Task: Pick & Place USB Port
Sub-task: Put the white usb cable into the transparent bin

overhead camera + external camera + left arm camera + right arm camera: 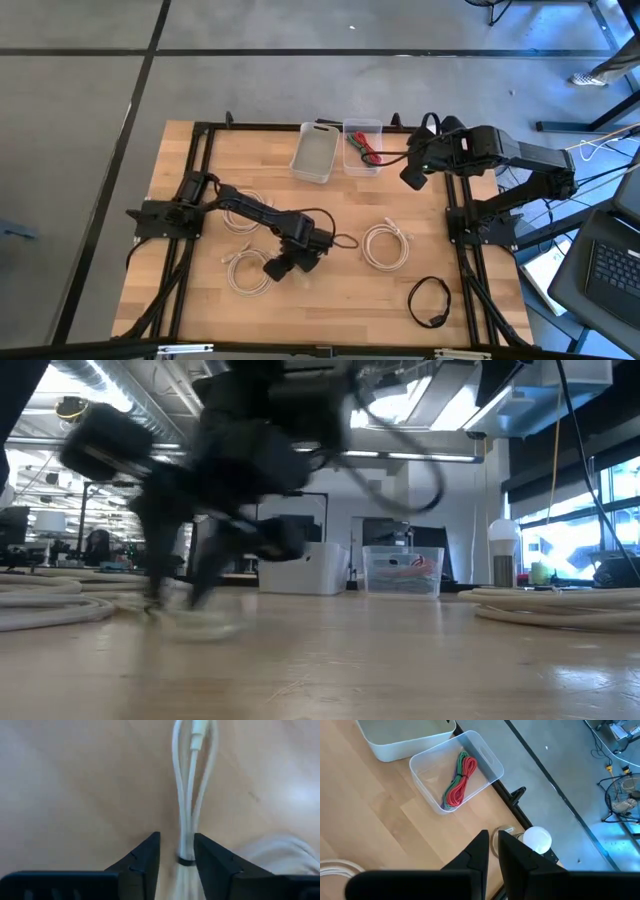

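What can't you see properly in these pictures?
- White cable in the left gripper: the left wrist view cuts it off at the top edge, so its plug end is hidden.
- Left arm in the low view: blurred, so its jaws cannot be made out there.
- White bin: the high view is too small to show whether anything lies inside.
- Red and green cable in the clear bin: connectors too small to tell.

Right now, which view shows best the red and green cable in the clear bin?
The right wrist view: the cable lies unobstructed in the clear bin. The high view shows it small, the low view only through the bin wall; the left wrist view misses it.
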You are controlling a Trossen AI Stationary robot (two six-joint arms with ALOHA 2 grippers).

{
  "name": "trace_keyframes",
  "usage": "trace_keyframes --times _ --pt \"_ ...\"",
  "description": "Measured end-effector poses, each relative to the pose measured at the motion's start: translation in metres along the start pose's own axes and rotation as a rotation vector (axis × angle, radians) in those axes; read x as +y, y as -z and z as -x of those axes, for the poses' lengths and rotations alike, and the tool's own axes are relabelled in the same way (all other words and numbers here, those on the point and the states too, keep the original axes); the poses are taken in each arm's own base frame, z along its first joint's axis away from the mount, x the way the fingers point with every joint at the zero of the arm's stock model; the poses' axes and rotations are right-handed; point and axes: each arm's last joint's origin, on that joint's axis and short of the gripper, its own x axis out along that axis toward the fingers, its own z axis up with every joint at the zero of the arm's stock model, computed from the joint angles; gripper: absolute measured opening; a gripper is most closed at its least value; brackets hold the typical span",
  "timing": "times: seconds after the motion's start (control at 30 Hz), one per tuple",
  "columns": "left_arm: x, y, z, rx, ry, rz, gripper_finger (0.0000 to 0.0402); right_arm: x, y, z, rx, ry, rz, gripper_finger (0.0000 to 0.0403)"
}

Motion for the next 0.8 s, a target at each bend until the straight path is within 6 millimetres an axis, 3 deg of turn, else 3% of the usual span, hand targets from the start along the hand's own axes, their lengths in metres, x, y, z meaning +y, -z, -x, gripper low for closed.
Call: trace_keyframes --times 0.27,0.67,0.8 --pt "-0.009 0.008 0.003 0.072 0.066 0.027 0.0090 0.000 0.000 0.000 -0.004 0.004 -0.004 0.0043" --pt "-0.012 0.016 -0.015 0.043 0.068 -0.018 0.0109 0.000 0.000 0.000 -0.002 0.000 -0.004 0.0043" --pt "-0.012 0.017 -0.016 0.057 0.041 -0.085 0.0086 0.000 0.000 0.000 -0.001 0.000 -0.004 0.0043"
